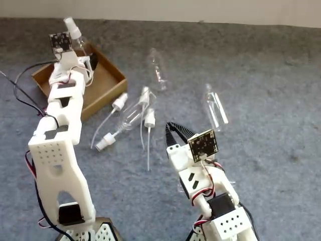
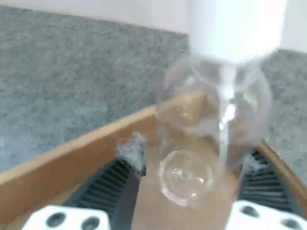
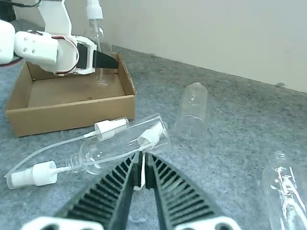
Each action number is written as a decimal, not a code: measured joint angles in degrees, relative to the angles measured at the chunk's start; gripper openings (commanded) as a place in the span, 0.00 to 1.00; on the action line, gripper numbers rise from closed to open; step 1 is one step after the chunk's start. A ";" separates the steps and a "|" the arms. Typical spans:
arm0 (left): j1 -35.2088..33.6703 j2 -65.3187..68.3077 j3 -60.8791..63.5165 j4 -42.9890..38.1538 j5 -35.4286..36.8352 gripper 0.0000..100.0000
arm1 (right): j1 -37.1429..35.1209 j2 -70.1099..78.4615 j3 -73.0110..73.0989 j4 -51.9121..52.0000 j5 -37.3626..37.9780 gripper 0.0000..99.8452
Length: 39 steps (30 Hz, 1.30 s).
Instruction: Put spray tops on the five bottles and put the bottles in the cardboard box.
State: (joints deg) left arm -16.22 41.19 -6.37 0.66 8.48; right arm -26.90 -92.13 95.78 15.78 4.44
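Note:
My left gripper (image 2: pixel 189 162) is open around a clear bottle (image 2: pixel 211 124) that wears a white spray top (image 1: pixel 72 25), standing upright in the far part of the cardboard box (image 1: pixel 103 103). Several loose parts lie on the carpet beside the box: a lying bottle (image 1: pixel 133 114) with a spray top (image 1: pixel 145 95) at its neck, and three loose spray tops (image 1: pixel 119 102) (image 1: pixel 104 143) (image 1: pixel 149 118) with long tubes. Two topless bottles (image 1: pixel 156 68) (image 1: pixel 215 106) lie farther off. My right gripper (image 3: pixel 142 155) is shut and empty, just short of the lying bottle (image 3: pixel 120 146).
Grey carpet covers the whole table. The box (image 3: pixel 72 115) is open at the top with brown walls and floor. Black cables trail beside the left arm (image 1: pixel 20 85). A pale wall runs along the far edge.

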 measured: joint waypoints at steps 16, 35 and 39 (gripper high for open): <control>-0.09 -22.42 0.00 37.89 0.00 0.27 | 0.00 0.00 0.00 0.00 0.00 0.01; 8.53 -41.49 0.00 82.37 -17.32 0.27 | 0.00 0.00 0.00 0.00 0.00 0.01; 10.46 -41.49 0.00 83.78 -21.10 0.27 | 0.00 0.00 0.00 0.00 0.00 0.01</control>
State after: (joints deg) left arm -5.76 -0.31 -6.37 84.44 -12.62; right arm -26.90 -92.13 95.78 15.78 4.44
